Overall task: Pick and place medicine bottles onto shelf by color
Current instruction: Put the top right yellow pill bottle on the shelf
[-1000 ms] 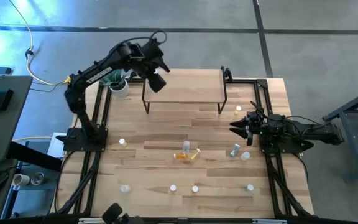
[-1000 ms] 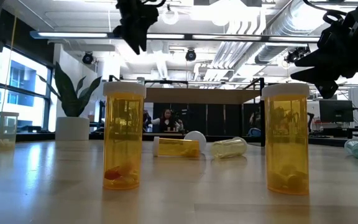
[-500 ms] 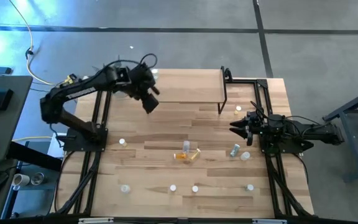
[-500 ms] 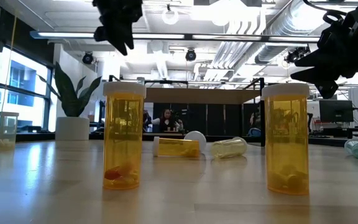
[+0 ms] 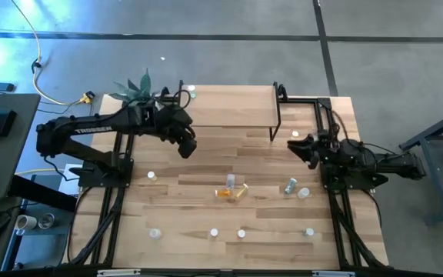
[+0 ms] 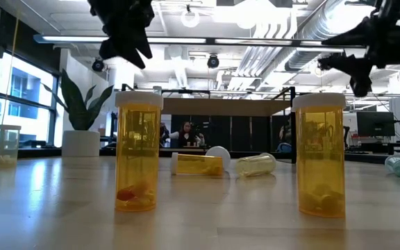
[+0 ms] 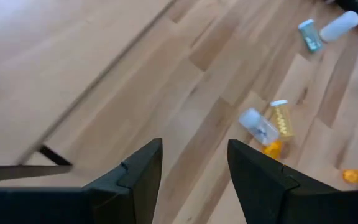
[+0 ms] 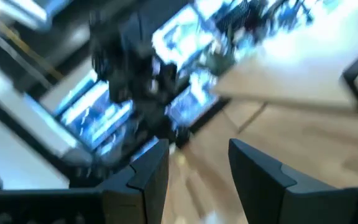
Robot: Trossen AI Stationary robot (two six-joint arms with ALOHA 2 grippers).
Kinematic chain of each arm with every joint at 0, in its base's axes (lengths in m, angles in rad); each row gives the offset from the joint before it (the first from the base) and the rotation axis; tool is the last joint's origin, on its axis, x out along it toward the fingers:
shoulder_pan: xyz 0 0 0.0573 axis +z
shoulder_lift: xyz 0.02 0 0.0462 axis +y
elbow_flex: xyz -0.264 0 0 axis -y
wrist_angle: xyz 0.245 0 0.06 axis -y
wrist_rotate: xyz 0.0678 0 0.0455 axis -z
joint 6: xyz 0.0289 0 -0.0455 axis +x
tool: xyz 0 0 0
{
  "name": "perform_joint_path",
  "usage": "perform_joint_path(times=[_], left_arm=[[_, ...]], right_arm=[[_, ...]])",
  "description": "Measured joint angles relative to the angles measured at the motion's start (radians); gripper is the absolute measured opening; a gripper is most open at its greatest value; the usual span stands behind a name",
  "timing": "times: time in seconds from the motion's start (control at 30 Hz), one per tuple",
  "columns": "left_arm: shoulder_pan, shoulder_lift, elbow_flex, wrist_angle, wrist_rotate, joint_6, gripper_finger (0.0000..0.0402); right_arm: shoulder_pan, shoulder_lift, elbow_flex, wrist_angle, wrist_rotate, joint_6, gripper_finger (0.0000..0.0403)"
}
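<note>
- Beside the shelf's [image 5: 229, 104] front left leg, the left gripper [image 5: 184, 145] hangs above the table [image 5: 206, 161] with its fingers [image 7: 145, 168] apart and nothing between them.
- Ahead of it, toward the table's middle, lie tipped medicine bottles [image 5: 231, 190] (a small huddle, long axes flat on the planks).
- By my reckoning the left arm is nearer these; the right gripper [image 5: 297, 145], also apart and empty, hovers just beside the shelf's right end.

My right wrist view is smeared with blur: beyond my right gripper [image 8: 194, 165] I make out only streaks and a pale band, nothing I can name. My left wrist view is soft too; the shelf [image 7: 55, 68] runs off its edge. From above, the medicine bottles [image 5: 231, 191] are small, but I can tell their colours apart. At table height, both my arms are cut off above.
</note>
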Motion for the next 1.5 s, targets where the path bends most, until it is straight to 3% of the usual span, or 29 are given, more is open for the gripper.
perform_joint_path(times=[0.33, 0.5, 0.67, 0.83, 0.97, 1.33, 1.5], left_arm=[[-0.034, 0.000, -0.107, 0.118, 0.052, 0.009, 0.0170], [-0.026, 0.000, -0.107, 0.125, 0.051, 0.067, 0.0170], [-0.012, 0.000, -0.107, 0.126, 0.051, 0.125, 0.0170], [0.002, 0.000, -0.107, 0.126, 0.051, 0.143, 0.0170], [0.003, 0.000, -0.107, 0.126, 0.051, 0.143, 0.0170], [0.003, 0.000, -0.107, 0.125, 0.051, 0.169, 0.0170], [0.003, 0.000, -0.107, 0.126, 0.051, 0.169, 0.0170]], right_arm=[[0.000, 0.000, 0.000, 0.174, 0.314, -0.056, 0.0158], [0.000, 0.000, 0.004, 0.264, 0.402, -0.122, 0.0158], [0.000, 0.000, 0.061, 0.231, 0.417, -0.192, 0.0158], [0.000, 0.005, 0.194, -0.002, 0.487, -0.217, 0.0158], [0.000, 0.052, 0.331, -0.297, 0.546, -0.113, 0.0158], [-0.003, 0.336, 0.698, -0.983, 0.632, 0.249, 0.0158], [-0.051, 0.438, 0.836, -1.163, 0.617, 0.336, 0.0158]])
